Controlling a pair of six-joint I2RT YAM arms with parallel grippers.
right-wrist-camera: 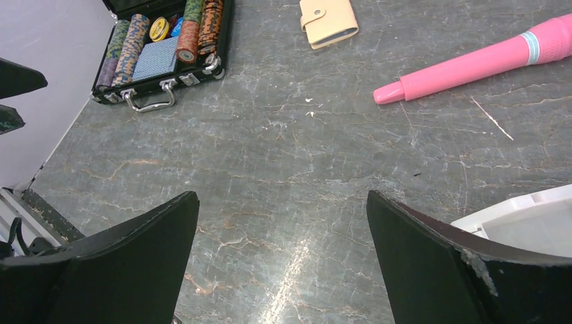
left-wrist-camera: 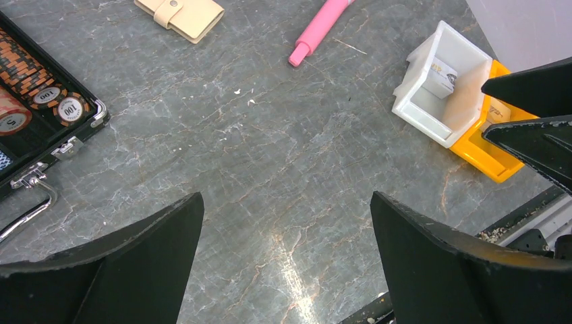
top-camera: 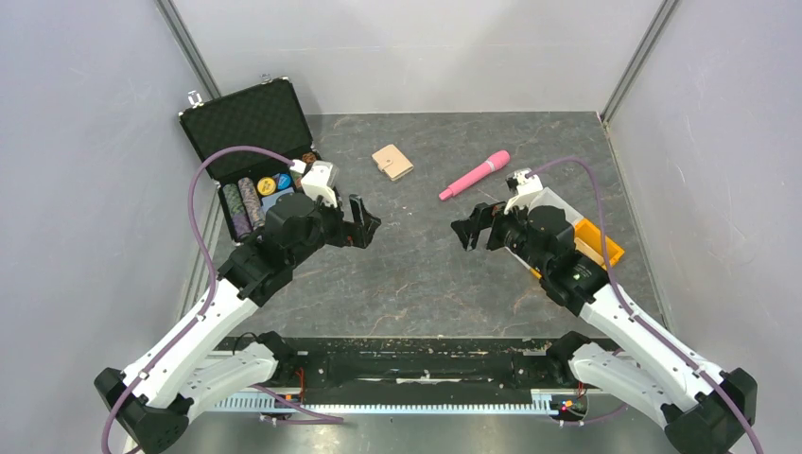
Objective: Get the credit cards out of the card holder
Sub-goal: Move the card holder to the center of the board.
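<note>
The tan card holder lies folded shut with its snap tab closed at the far middle of the table. It also shows in the left wrist view and the right wrist view. No credit cards are visible; they are hidden. My left gripper is open and empty, above the table near and left of the holder. My right gripper is open and empty, near and right of it. Both are well apart from the holder.
An open black poker-chip case stands at the far left. A pink wand lies right of the holder. A white tray beside an orange tray sits by the right arm. Grey walls enclose the table.
</note>
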